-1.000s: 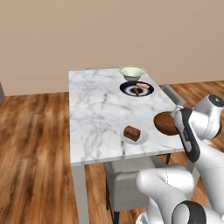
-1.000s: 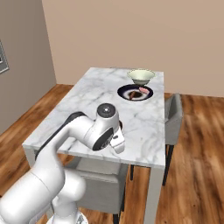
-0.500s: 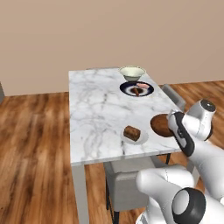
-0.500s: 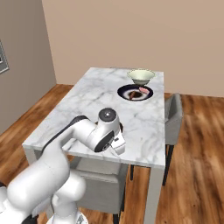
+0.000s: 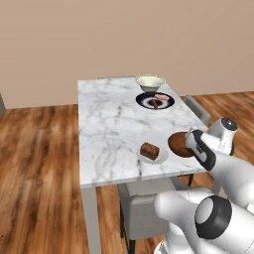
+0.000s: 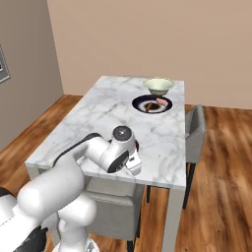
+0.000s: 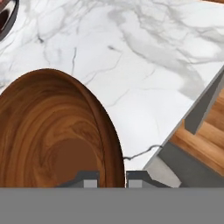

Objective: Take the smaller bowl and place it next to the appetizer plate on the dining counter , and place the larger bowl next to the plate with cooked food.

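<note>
The smaller bowl (image 5: 178, 145), glossy reddish-brown, is at the right edge of the dining counter (image 5: 109, 129), just right of the appetizer plate (image 5: 151, 153) with its brown block. My gripper (image 5: 191, 143) is shut on the bowl's right rim. In the hand view the smaller bowl (image 7: 57, 135) is large at lower left, and its rim runs between the fingertips of my gripper (image 7: 111, 179). At the counter's far end the larger bowl (image 5: 150, 82) stands just behind the plate with cooked food (image 5: 155, 101). From the right side, the larger bowl (image 6: 158, 86) and the plate with cooked food (image 6: 152, 104) show past my arm.
A grey chair (image 5: 144, 208) is tucked under the near end of the counter and another chair (image 6: 196, 130) stands at its right side. Wooden floor (image 5: 39, 163) surrounds the table, and a beige wall rises behind. The counter's edge (image 7: 175, 131) lies close beside the bowl.
The gripper has carried the smaller bowl a little left and down, closer to the appetizer plate and the counter top. The other dishes have stayed put.
</note>
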Controlling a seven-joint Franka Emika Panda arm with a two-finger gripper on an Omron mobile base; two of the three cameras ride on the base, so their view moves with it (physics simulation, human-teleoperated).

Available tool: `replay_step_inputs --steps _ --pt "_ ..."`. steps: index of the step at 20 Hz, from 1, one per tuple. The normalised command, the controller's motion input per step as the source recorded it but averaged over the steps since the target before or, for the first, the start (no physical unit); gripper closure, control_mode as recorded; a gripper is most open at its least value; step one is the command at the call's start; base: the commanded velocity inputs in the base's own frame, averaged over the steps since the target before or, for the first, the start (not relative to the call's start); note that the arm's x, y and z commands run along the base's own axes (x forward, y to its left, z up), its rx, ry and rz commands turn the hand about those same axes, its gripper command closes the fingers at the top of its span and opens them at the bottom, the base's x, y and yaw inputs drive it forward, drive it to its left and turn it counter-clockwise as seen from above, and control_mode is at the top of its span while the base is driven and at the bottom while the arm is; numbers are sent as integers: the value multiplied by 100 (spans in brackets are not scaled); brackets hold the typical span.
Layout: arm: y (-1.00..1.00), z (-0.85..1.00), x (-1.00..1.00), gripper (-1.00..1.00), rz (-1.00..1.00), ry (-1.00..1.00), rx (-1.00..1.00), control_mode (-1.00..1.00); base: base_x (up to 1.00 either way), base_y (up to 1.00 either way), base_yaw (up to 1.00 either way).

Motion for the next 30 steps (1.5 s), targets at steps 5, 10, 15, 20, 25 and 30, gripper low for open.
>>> replay_step_inputs --steps 5,10,15,20,25,30 --pt "-13 -12 15 100 0 0 0 -100 0 0 0" --pt "-4 -12 23 100 0 0 0 -100 0 0 0" --pt "0 -19 34 100 0 0 0 -100 0 0 0" --pt "-11 -20 27 100 0 0 0 -100 0 0 0" --pt "-10 -19 28 100 0 0 0 -100 0 0 0" --pt "-8 -20 28 100 0 0 0 -100 0 0 0"
